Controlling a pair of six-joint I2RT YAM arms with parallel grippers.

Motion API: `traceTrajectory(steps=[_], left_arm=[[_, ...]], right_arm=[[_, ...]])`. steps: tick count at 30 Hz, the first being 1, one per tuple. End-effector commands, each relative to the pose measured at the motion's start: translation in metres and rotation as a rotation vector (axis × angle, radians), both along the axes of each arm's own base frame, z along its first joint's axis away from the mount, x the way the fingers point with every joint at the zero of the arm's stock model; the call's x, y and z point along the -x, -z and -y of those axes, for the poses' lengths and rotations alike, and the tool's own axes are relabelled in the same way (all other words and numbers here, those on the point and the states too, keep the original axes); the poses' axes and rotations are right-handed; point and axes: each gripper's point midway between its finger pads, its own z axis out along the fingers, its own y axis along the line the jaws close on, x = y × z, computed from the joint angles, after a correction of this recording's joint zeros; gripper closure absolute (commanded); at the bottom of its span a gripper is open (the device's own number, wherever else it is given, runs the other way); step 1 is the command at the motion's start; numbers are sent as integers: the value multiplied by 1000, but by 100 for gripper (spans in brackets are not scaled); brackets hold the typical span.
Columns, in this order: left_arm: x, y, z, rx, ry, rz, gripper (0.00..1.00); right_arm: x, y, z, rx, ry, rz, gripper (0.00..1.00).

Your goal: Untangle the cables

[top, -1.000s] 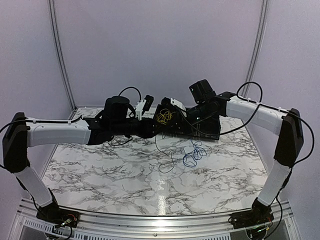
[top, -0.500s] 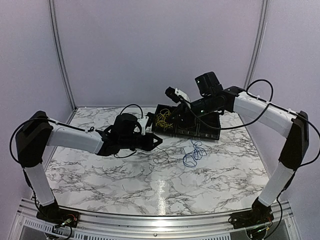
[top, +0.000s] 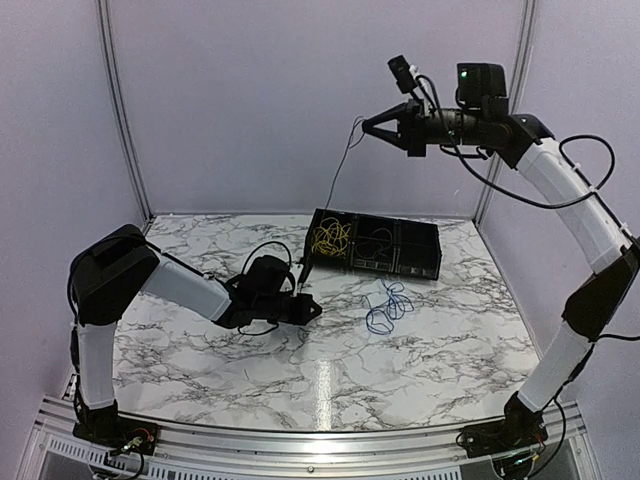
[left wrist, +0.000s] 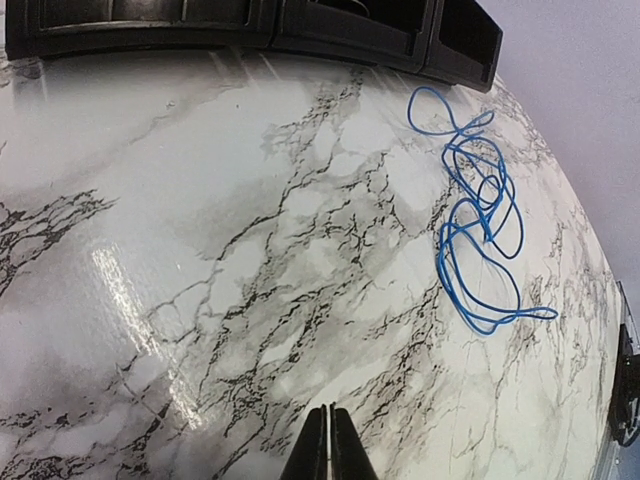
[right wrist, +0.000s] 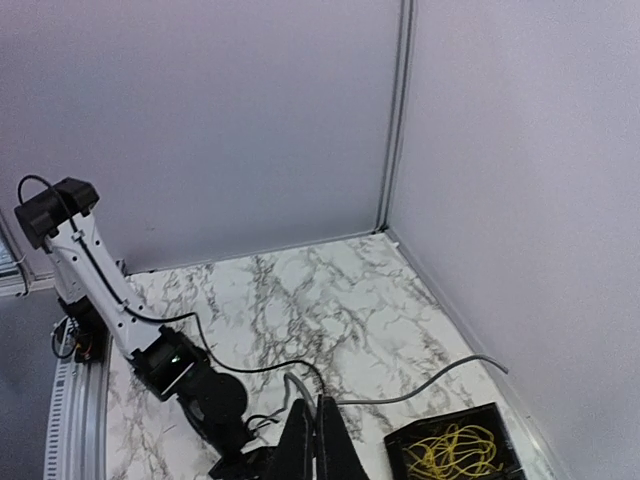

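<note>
My right gripper [top: 364,125] is raised high above the table and is shut on a thin black cable [top: 331,198]. The cable runs down in a nearly straight slant towards the tray's left end. My left gripper is shut and sits low on the marble, left of the blue cable [top: 388,305]. The left wrist view shows only its closed tips [left wrist: 329,425], with the blue cable [left wrist: 480,210] lying loose ahead. The yellow cable [top: 328,238] is coiled in the black tray's left compartment. In the right wrist view the closed jaws [right wrist: 318,415] pinch the cable [right wrist: 440,385], and a free end sticks out to the right.
The black compartment tray [top: 410,268] stands at the back centre, and its front wall [left wrist: 300,40] shows in the left wrist view. Grey walls and corner posts enclose the marble table. My left arm [right wrist: 180,365] lies low across the left half.
My right gripper rose from the tray to high in the air, drawing the black cable up. My left gripper pulled back from the tray and down to the table.
</note>
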Motion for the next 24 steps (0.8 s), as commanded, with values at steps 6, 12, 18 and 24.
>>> traceTrajectory(steps=[6, 12, 18, 24], left_arm=[[15, 1, -20, 4, -17, -26, 87], [27, -1, -39, -3, -52, -40, 80], [39, -7, -46, 5, -43, -47, 70], [48, -20, -51, 8, -36, 0, 63]], right_arm=[[-75, -16, 45, -58, 197, 35, 100], [-109, -6, 62, -41, 280, 49, 100], [-133, -12, 76, -45, 353, 98, 100], [-151, -13, 91, -42, 418, 133, 100]])
